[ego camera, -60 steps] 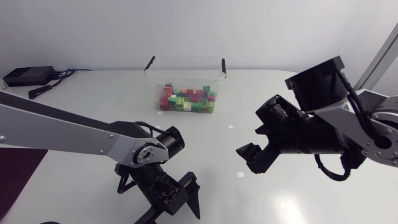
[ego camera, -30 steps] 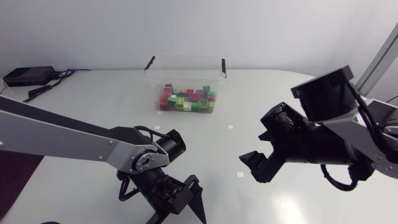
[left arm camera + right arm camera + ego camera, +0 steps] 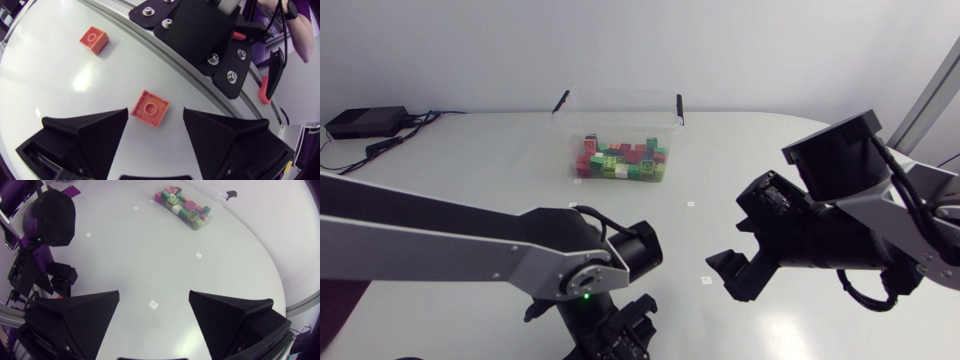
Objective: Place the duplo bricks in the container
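Well, left gripper [image 3: 155, 117] gapes wide, empty, with the orange brick [image 3: 150, 108] just ahead between its fingers (right gripper [image 3: 154, 297] well apart, likewise spread).

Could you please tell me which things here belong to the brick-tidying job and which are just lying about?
For the job: clear plastic container with black handles; mixed-colour bricks inside it; nearer orange square brick; farther orange square brick.
Lying about: black box with cables; small white table markers.
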Action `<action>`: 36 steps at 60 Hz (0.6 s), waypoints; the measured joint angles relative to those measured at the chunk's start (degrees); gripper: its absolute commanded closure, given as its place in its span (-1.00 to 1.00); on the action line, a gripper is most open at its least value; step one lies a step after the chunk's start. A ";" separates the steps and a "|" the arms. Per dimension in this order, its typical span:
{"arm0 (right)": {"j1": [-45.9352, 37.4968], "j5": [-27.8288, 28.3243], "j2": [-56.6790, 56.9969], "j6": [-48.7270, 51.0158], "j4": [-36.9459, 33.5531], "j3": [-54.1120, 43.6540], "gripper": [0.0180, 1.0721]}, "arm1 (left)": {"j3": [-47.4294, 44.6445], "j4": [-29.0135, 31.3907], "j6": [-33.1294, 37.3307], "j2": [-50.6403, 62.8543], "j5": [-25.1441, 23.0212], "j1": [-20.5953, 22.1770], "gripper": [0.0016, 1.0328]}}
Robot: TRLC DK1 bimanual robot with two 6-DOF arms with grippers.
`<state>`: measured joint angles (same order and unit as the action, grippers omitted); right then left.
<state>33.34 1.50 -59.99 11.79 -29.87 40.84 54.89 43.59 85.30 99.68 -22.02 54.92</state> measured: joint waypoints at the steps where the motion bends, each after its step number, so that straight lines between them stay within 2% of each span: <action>1: 0.00 -0.04 0.00 0.00 -0.11 0.04 -0.91 | 0.09 0.02 0.02 0.00 0.35 0.50 -0.21; 9: 0.00 -0.15 0.35 0.00 -0.85 0.50 -0.91 | 1.22 1.60 0.02 0.15 2.64 3.76 -0.13; 14: 0.00 -0.26 1.07 0.02 -1.60 0.96 -0.91 | 2.34 1.68 0.02 0.81 4.20 4.59 0.05; 19: 0.00 -0.26 1.73 0.02 -2.01 1.07 -0.91 | 2.91 1.73 0.04 1.66 4.61 4.90 0.32; 36: 0.00 -0.28 2.62 0.02 -2.97 1.29 -0.91 | 2.97 1.75 0.02 2.12 5.01 4.90 0.41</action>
<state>33.34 1.21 -57.36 11.81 -32.84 42.13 57.87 45.34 85.32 101.80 -17.02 59.81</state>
